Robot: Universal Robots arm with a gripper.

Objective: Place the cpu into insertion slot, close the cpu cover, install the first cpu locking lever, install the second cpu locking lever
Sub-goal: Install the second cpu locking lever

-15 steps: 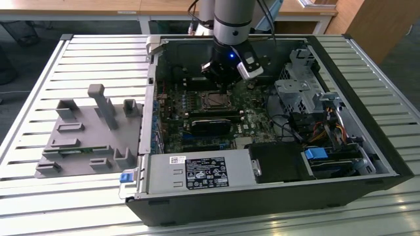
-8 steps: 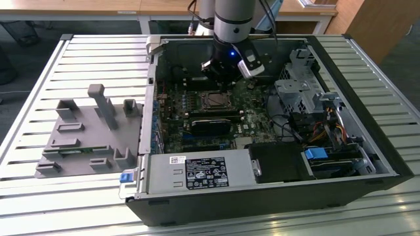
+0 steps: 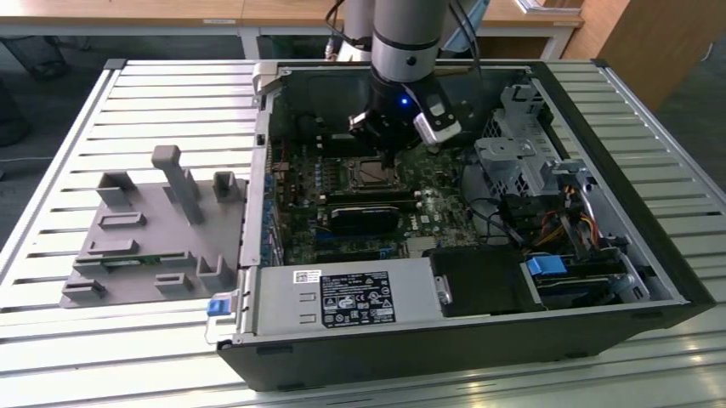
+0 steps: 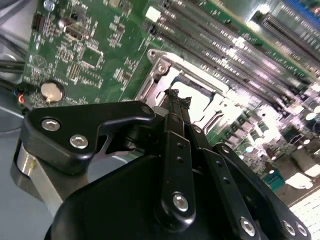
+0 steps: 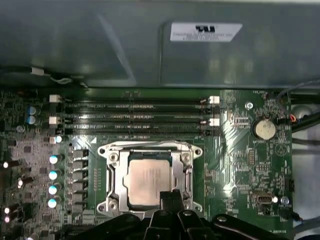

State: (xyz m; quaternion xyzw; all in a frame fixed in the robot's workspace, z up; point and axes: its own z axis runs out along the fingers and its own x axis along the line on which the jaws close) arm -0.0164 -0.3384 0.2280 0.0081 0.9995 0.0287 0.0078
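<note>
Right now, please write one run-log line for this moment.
cpu: seated in insertion slot | cpu cover: closed | gripper: shut, tips at cover edge

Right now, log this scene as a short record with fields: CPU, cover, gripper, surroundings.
cpu: seated in the insertion slot, metal face up
cpu cover: closed, lying flat, framing the cpu
gripper: fingers together, tips at the cover's edge, holding nothing
memory slots: beside the socket, unfilled
coin battery: on the green board
grey fixture: outside the case, on the exterior view's left
</note>
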